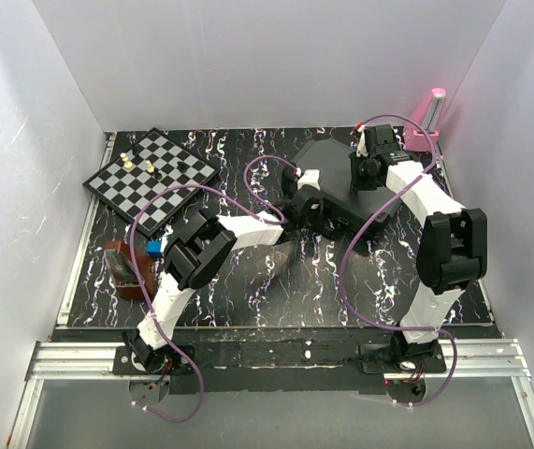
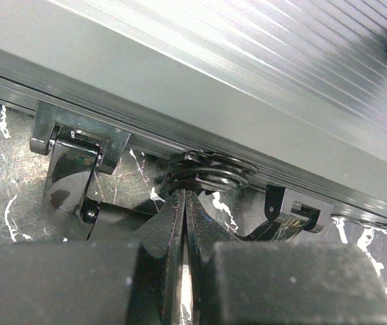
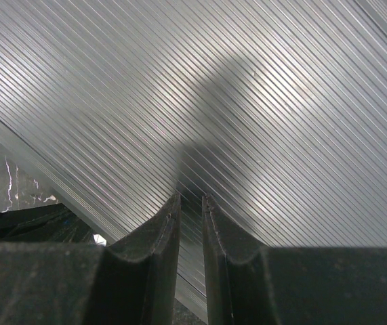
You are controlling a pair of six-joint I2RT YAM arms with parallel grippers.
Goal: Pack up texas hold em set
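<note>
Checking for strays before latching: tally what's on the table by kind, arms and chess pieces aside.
Black ribbed hard briefcase, closed: 1
Black-and-white chequered chessboard: 1
Small blue block: 1
Brown box-shaped object: 1
Pink upright object, far corner: 1
Total: 5

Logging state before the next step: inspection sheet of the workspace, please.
Surface: black marbled table, white streaks.
Job's things: briefcase closed, ribbed lid; chips, cards not seen.
Clutter: chessboard with pieces, back left; blue block beside brown object; pink object, back right.
Grippers: left gripper shut at briefcase's front-edge fitting; right gripper part shut, over lid.
Cables: purple cables loop over table.
Surroundings: white walls; nothing else seen.
</note>
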